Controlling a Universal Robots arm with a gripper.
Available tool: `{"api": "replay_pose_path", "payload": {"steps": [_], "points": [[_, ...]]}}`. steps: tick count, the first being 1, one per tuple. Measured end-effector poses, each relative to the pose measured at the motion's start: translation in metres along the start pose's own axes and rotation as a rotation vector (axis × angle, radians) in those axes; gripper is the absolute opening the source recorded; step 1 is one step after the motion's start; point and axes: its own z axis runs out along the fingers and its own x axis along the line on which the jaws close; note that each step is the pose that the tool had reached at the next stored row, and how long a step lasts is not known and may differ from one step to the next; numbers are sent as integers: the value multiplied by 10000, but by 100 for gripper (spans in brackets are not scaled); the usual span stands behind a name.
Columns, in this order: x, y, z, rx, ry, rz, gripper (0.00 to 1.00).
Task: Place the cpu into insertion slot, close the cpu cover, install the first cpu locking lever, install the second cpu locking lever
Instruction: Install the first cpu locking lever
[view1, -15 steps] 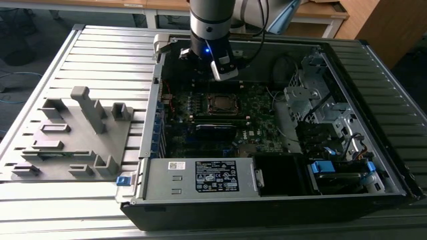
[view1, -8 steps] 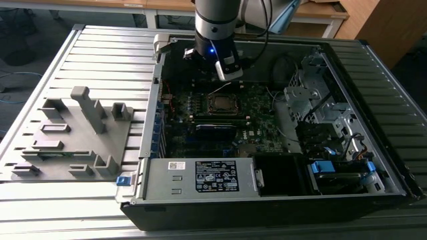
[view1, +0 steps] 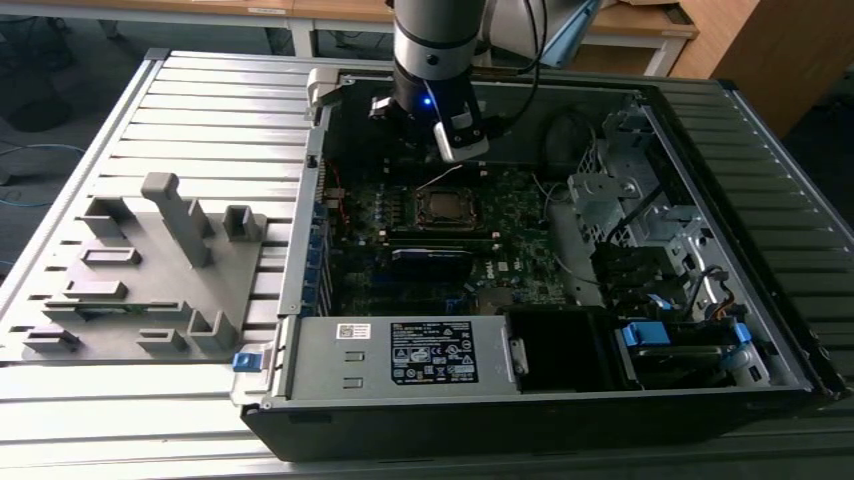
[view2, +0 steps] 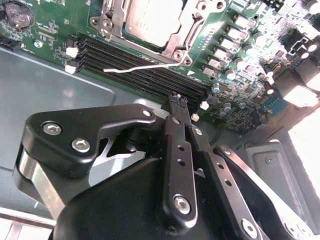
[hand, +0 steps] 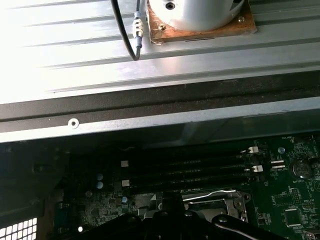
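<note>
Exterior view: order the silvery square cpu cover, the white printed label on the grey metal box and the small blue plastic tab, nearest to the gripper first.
1. cpu cover, mid-board, close by the gripper.
2. white label, on the grey box nearer the camera.
3. blue tab, beside the box, exterior view's left.

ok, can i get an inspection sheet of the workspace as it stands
Surface: slatted metal table carrying an open computer case.
Job's things: cpu sits in the socket; cpu cover appears to lie flat around it; one thin locking lever sticks out free.
Clutter: grey fixture block on the table, at the exterior view's left.
Grippers: gripper shut, empty, over the memory slots.
Cables: black cable at the wrist.
Surroundings: wooden cabinet.
</note>
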Motion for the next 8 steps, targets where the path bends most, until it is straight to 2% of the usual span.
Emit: {"api": "replay_pose_path", "payload": {"steps": [2,8], "points": [[-1,1,1,16,-3,-2,11],[0,4,6,290,-38,-4,11]]}}
